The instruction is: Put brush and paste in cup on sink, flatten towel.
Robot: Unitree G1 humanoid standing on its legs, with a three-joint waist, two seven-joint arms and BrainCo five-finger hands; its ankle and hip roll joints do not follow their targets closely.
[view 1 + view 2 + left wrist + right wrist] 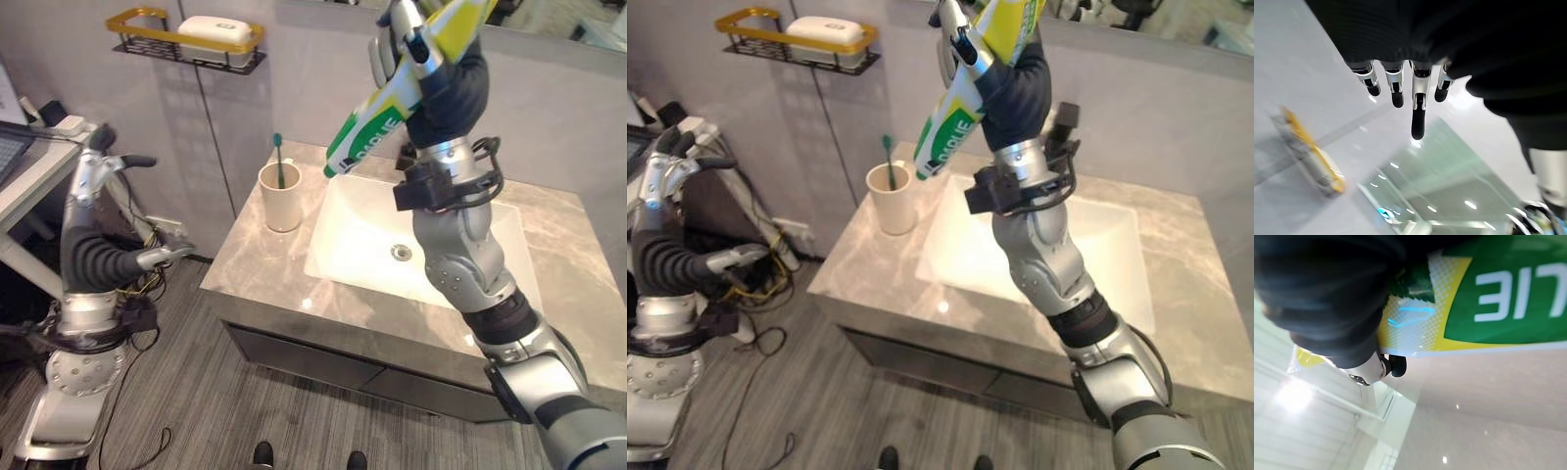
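Left eye view: at near left, left hand (pixel 103 162) raised beside the counter, fingers relaxed and holding nothing. On the grey counter (pixel 257 269), beige cup (pixel 280 196) beside the white sink (pixel 367 235), green toothbrush (pixel 278 160) upright inside, bristle end up. Above the sink, right hand (pixel 416 59) clamped around the green-and-yellow toothpaste tube (pixel 372 127), upper end cut off. Farther back, gold wall shelf (pixel 147 22).

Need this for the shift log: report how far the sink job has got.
Done: the green toothbrush stands in the beige cup on the counter. In hand: the right hand grips the toothpaste tube high above the sink, not yet in the cup. The left hand hangs open off the counter. Left: the towel.
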